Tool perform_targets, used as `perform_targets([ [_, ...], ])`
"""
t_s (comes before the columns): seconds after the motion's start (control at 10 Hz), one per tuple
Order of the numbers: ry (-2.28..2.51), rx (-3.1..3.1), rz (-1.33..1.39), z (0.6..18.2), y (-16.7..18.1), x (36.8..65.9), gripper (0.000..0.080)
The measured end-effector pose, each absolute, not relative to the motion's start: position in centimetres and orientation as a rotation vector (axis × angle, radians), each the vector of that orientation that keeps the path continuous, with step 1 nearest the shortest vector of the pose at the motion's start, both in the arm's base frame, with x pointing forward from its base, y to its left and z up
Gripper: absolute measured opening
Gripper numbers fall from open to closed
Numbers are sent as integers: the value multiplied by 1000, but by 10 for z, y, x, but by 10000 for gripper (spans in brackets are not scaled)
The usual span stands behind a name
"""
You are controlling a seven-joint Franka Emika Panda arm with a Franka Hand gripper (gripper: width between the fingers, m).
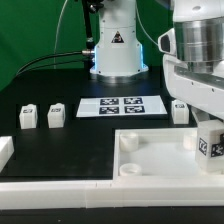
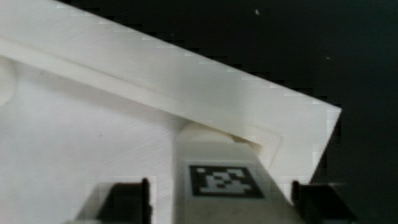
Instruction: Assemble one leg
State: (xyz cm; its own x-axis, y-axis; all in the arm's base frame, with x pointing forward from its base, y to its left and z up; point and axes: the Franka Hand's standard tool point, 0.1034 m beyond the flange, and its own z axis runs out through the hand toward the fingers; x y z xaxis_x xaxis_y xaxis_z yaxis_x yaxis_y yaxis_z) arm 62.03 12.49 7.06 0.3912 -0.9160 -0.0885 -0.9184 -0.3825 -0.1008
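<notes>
Exterior view: we record the gripper point(image 1: 207, 132) at the exterior view's right, its upper body cut off by the frame edge. Below it is the leg point(image 1: 210, 150), marker face visible, over the right end of the white tray point(image 1: 140, 165). The fingers cannot be made out against the white housing, and whether the leg rests on the tray or hangs clear of it is not discernible. Three further small blocks point(image 1: 56, 114) and the marker board point(image 1: 120, 105) lie behind on the black table point(image 1: 60, 145).

Wrist view: the leg point(image 2: 222, 178) stands between two dark fingers point(image 2: 125, 200), close to a tray point(image 2: 107, 130) corner. A pale strip separates each finger from the leg. The frame crops the fingers' bases, and we cannot tell whether the grip is closed.
</notes>
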Motion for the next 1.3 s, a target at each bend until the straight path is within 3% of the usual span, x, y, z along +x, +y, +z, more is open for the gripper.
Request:
perform_targets([
  [0.1, 1504, -2608, 20, 71, 125, 620, 481],
  [0.2, 1313, -2713, 14, 71, 124, 620, 614],
  [0.3, 1154, -2786, 5, 70, 123, 621, 638],
  [1.2, -284, -3069, -103, 75, 116, 627, 649],
  [1.3, -282, -3069, -102, 74, 117, 627, 601],
])
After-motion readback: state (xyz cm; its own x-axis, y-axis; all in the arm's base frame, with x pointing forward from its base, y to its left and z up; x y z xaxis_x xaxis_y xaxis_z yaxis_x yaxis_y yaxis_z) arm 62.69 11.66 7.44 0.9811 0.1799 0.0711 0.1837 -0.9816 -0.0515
